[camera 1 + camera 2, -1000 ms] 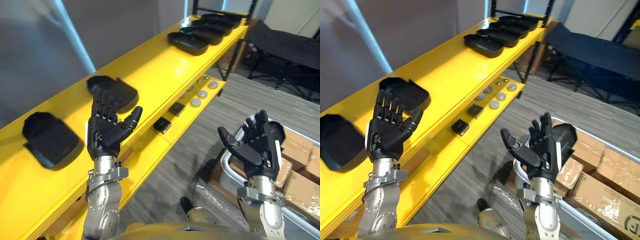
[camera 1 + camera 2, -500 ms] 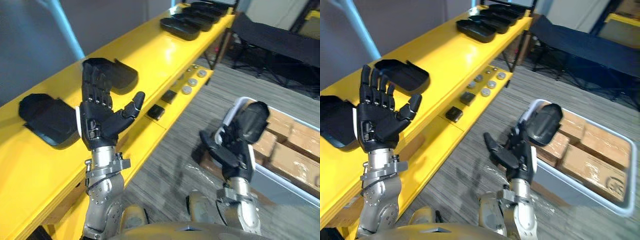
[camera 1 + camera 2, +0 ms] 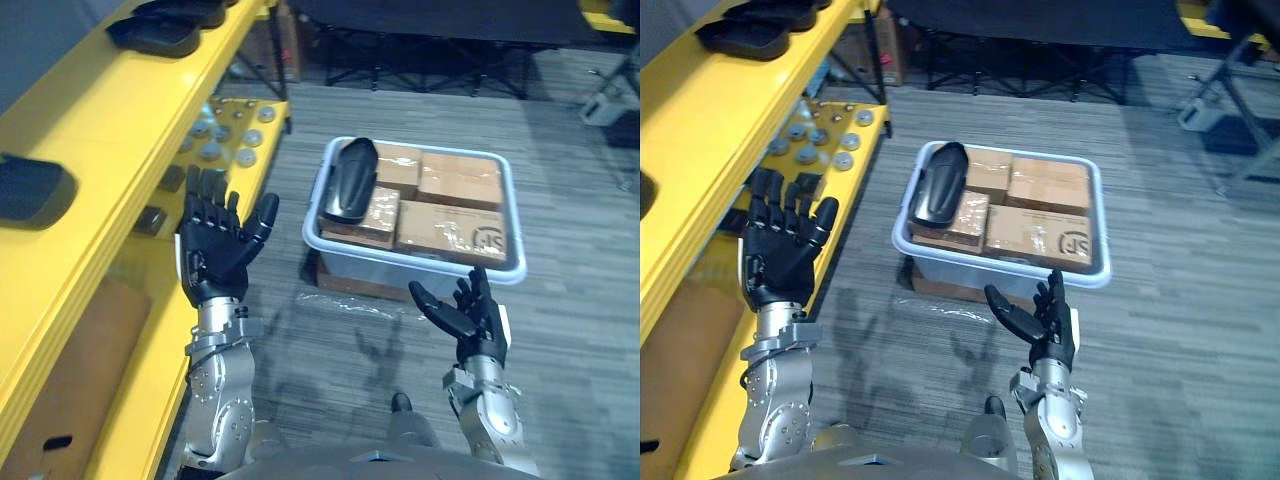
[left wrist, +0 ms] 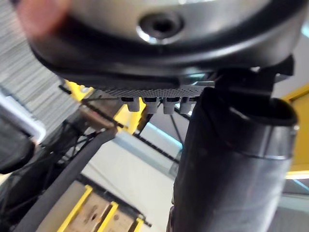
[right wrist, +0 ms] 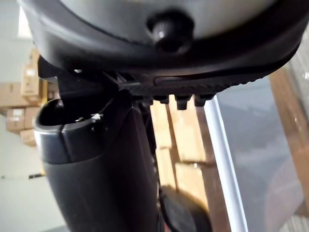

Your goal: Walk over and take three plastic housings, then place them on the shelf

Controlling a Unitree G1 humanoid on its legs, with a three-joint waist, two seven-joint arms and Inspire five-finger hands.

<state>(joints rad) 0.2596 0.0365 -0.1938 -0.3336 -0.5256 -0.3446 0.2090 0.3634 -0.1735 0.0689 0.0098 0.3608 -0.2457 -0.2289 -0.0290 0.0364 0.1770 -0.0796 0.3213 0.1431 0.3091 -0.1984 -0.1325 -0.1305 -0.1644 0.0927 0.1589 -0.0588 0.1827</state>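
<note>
View swung off shelf (image 3: 95,120) onto bin (image 3: 415,268); both hands empty.
Vs 0.5 s ago the cam has turned: shelf now sits at left edge, bin w/ boxes (image 3: 455,225) is mid-frame. One housing (image 3: 350,180) lies tilted on the boxes at bin's left end; shelf housings (image 3: 155,35) are on the top board, w/ one more (image 3: 30,188) nearer in L-eye view. R wrist view looks past thumb to bin rim & boxes. L hand (image 3: 215,255) is upright, palm to cam, fingers spread, released. R hand (image 3: 470,318) is lower, palm inward, fingers loose, apart from bin.
</note>
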